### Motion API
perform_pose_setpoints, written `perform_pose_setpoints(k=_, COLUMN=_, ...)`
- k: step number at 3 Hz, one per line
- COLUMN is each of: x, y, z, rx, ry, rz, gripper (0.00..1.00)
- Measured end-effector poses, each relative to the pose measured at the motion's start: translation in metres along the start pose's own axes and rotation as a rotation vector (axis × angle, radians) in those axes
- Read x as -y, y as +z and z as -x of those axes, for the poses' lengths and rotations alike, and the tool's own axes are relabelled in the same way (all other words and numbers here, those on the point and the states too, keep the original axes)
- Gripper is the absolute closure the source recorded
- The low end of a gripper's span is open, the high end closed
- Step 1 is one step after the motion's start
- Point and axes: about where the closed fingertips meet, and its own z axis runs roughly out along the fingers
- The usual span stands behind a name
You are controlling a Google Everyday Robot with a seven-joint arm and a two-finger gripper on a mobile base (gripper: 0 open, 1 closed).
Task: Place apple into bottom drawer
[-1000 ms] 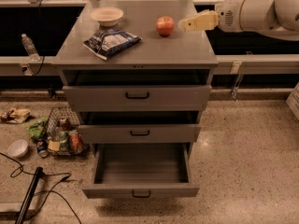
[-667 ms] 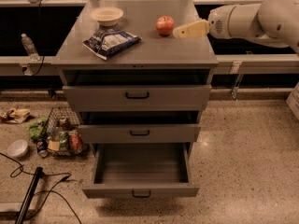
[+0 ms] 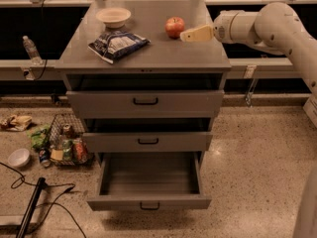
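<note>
Gripper (image 3: 185,35) sits over the cabinet top (image 3: 148,53), just right of the apple (image 3: 174,27). Can't tell if it's open or closed. Bottom drawer (image 3: 148,203) is pulled out.

Robot lab: grey drawer cabinet (image 3: 148,51), speckled floor (image 3: 252,172), loose cables (image 3: 58,187), workbenches (image 3: 39,63) behind, end effector (image 3: 197,33) over the cabinet top.

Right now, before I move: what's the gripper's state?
Gripper: open or shut cannot be told. It is over the cabinet top, close beside the apple, which lies on that top.
</note>
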Motion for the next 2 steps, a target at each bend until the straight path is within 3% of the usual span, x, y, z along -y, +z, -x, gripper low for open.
perform_pose_setpoints(k=2, x=0.015, y=0.060, z=-0.011, rx=0.034, ry=0.055, rz=-0.004, gripper=0.00)
